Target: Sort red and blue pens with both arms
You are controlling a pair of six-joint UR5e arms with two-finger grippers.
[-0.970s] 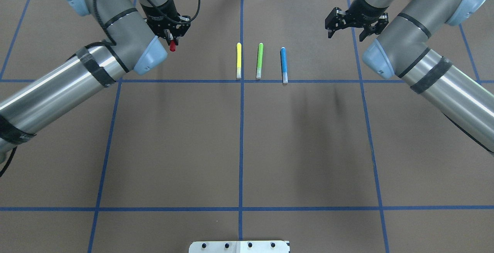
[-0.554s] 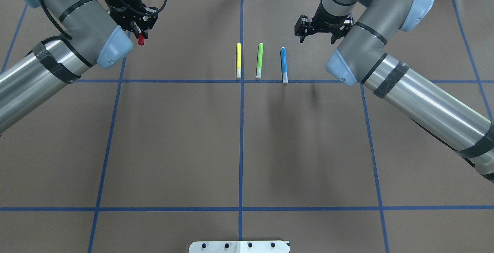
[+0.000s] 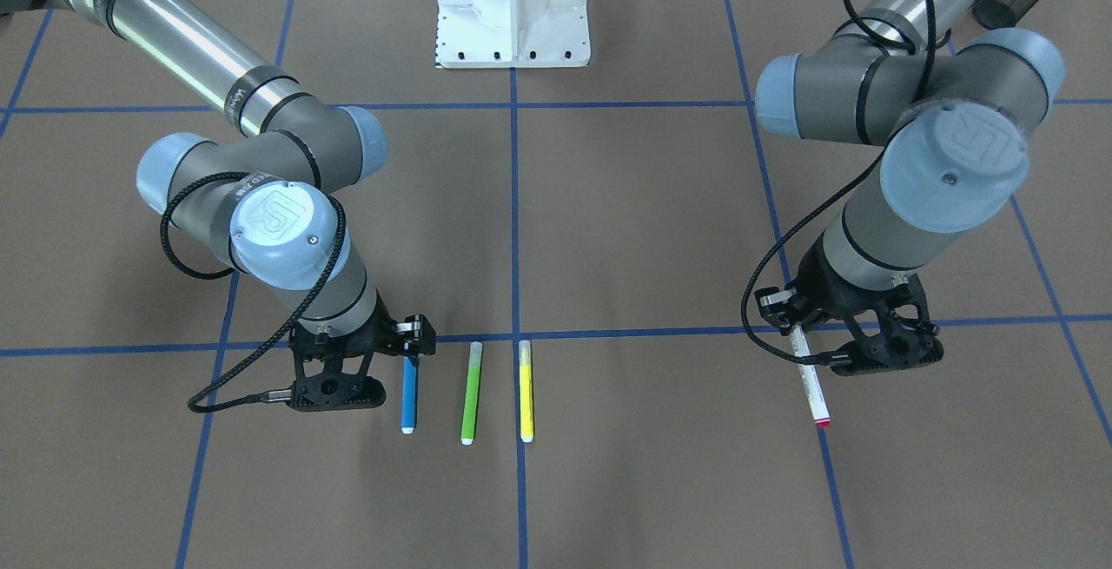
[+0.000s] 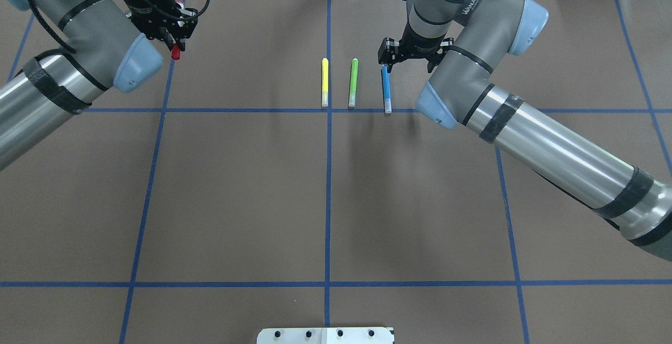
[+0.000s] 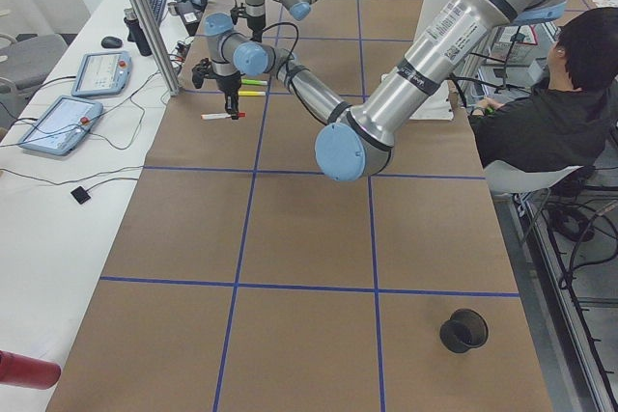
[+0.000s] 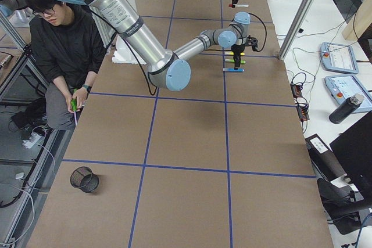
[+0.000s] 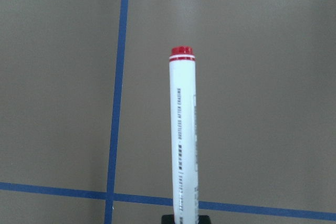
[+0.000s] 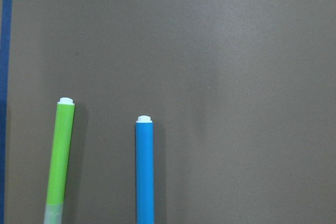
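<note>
The left tool [image 4: 171, 35] is clamped shut on the red pen [image 3: 810, 385], out toward the 10 o'clock corner of the table [image 4: 236, 191] in the overhead view. The right tool [image 4: 410, 56] is spread wide with nothing in it, poised at the 12 o'clock end of the blue pen [image 4: 386, 89]. That pen lies flat at 3 o'clock of the green marker [image 4: 353, 84] and yellow marker [image 4: 324, 84].

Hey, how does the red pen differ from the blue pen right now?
The red pen has a white barrel with red ends; the blue pen has a blue barrel. The red pen is clamped in the left gripper; the blue pen lies free beside the green marker, by the open right gripper. Both are slim markers.
</note>
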